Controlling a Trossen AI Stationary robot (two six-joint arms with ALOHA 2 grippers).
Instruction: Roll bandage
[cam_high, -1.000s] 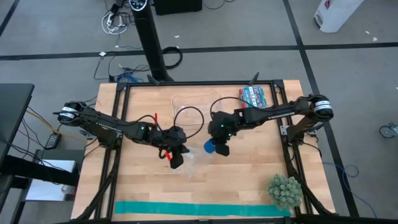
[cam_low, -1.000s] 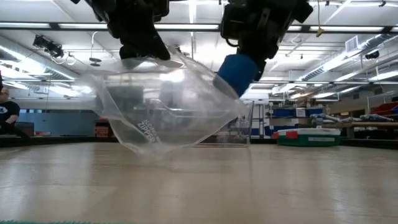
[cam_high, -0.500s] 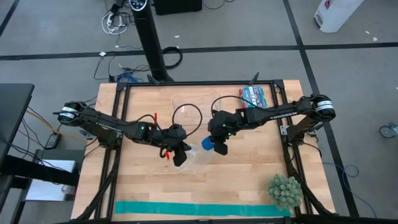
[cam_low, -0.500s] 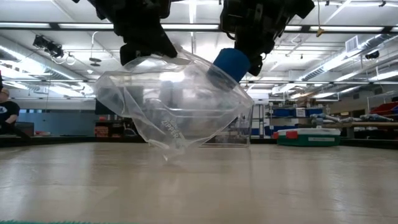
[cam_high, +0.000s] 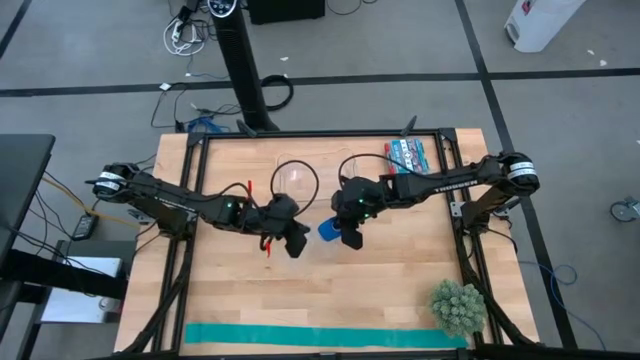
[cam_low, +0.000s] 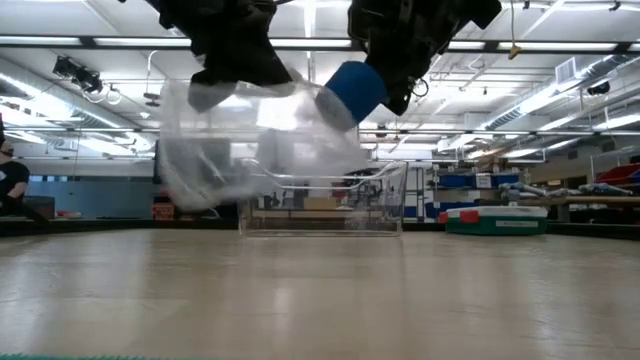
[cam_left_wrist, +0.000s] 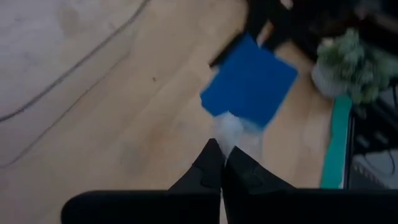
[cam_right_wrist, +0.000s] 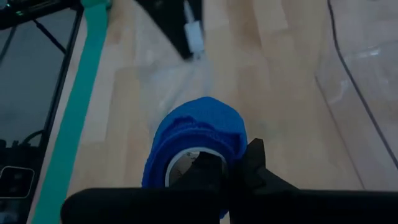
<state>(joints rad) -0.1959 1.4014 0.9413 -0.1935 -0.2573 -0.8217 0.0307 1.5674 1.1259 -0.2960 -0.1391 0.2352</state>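
Observation:
The bandage is a royal-blue roll (cam_high: 328, 230) held above the table's middle by my right gripper (cam_high: 346, 236), which is shut on it. My left gripper (cam_high: 297, 245), just to its left, is shut on a clear plastic bag (cam_low: 250, 150). The bag hangs bunched below that gripper, clear of the table. In the low view the roll (cam_low: 350, 90) tilts with its lower end against the bag's upper right side. Whether that end is inside the bag I cannot tell. The left wrist view shows the roll (cam_left_wrist: 249, 84) just beyond the bag's whitish film. My left gripper pinches an upper edge of the bag (cam_left_wrist: 229, 127) between its two shut fingers, slanting down from the table's left. The film is bunched there. The bag hangs slack below the fingers, clear of the table. My right gripper grips the roll's wall at its near end (cam_right_wrist: 231, 146), one finger seemingly in the hollow core (cam_right_wrist: 186, 163) and one outside. It slants down from the table's right. The roll is lifted clear and tilted, far end lower.
A clear plastic box (cam_low: 320, 200) stands on the far middle of the table. A teal strip (cam_high: 325, 335) lies along the near edge, with a small green plant (cam_high: 458, 307) at the near right. Coloured packets (cam_high: 408, 155) lie at the far right corner.
My left gripper has rolled about its own axis while moving a little up, away from the near edge and to the right. The bag's lower part, which hung down close to the tabletop, has swung up and bunched together. The blue roll has shifted a little toward my left gripper and tipped flatter.

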